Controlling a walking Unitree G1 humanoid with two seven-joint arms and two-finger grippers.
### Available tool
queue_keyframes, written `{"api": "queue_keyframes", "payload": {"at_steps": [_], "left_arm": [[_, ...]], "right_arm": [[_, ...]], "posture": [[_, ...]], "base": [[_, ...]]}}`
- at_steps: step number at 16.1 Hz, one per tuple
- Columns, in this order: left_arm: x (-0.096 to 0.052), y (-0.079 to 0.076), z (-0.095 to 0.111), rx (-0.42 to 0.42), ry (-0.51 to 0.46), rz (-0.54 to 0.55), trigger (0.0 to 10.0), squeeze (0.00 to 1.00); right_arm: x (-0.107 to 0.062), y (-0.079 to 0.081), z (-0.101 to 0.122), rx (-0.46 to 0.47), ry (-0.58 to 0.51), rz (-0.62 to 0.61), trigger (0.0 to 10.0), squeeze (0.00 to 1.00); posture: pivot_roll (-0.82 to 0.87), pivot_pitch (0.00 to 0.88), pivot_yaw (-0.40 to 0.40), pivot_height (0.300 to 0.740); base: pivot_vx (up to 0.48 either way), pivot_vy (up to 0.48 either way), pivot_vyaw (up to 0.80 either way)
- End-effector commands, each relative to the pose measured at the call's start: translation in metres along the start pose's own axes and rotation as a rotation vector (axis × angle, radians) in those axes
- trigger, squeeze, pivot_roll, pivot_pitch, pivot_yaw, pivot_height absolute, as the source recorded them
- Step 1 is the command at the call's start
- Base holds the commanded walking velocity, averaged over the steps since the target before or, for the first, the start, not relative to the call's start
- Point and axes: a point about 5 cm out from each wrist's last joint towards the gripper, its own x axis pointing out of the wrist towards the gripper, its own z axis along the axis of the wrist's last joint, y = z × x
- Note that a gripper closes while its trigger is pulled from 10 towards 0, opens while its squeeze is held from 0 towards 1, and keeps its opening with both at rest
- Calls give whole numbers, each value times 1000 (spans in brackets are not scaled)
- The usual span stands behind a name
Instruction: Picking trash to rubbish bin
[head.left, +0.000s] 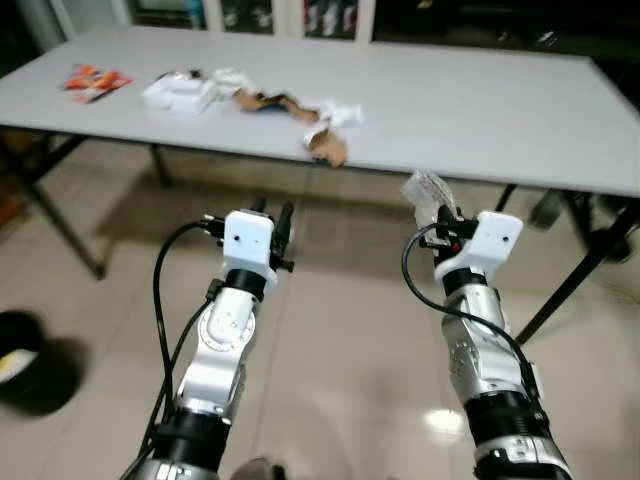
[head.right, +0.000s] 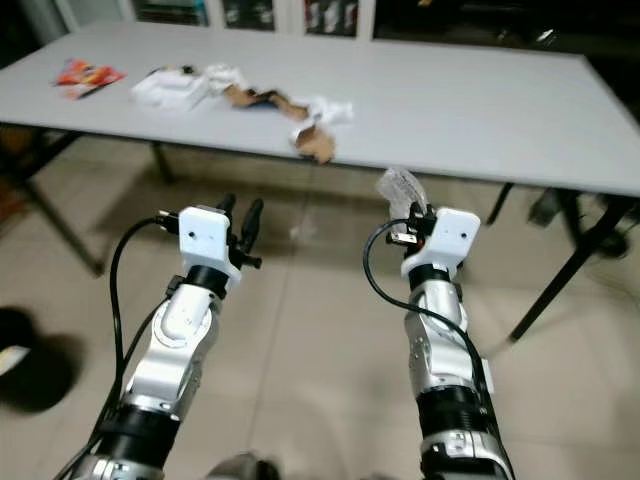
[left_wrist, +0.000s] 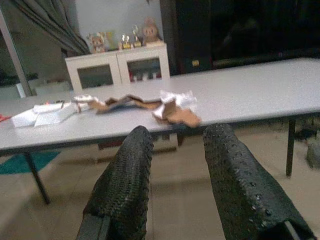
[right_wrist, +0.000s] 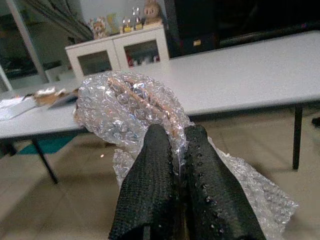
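I have the right gripper (right_wrist: 175, 150) pinched tight on a crumpled wad of bubble wrap (right_wrist: 130, 107), the two fingers nearly meeting with film caught between them. In the left eye view the wad (head.left: 428, 190) sits just right of centre, held off the table edge and over open floor; I judge it is carried this way so it clears the tabletop on the way to the bin.

The left gripper (left_wrist: 175, 175) holds nothing, its fingers standing well apart, raised level with the other arm at centre left of the head view.

The long grey table (head.left: 480, 110) crosses the upper part of the frame. More trash lies on it: a brown cardboard scrap (head.left: 328, 146) hanging at the near edge, white crumpled paper (head.left: 338, 113) beside it, flat white packaging (head.left: 182, 93) further left, and a red wrapper (head.left: 95, 80) at the upper left.

A dark round object (head.left: 30, 360) at the lower left edge of the frame may be the rubbish bin, though it is cut off and I cannot confirm.

Obstructions: the table legs (head.left: 75, 235) stand beyond that corner, not between it and the robot
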Motion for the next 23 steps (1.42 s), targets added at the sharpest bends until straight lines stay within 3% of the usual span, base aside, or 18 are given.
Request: {"api": "queue_keyframes", "payload": {"at_steps": [1,9,12,23], "left_arm": [[1,-3,2,1,-5,-9,10000,0],[1,-2,1,8,1,-3,10000,0],[1,-3,1,6,3,-5,10000,0],[-1,-3,-2,-3,20,-7,10000,0]], "right_arm": [[1,-2,4,-3,-15,-4,10000,0],[1,-1,4,-2,-10,2,10000,0],[1,3,1,-50,12,32,10000,0],[-2,6,-4,-67,47,59,10000,0]], "posture": [[-20,44,18,740],[-23,40,21,740],[-23,49,19,740],[-25,64,18,740]], "base": [[-292,0,0],[-214,0,0],[0,0,769],[0,0,800]]}}
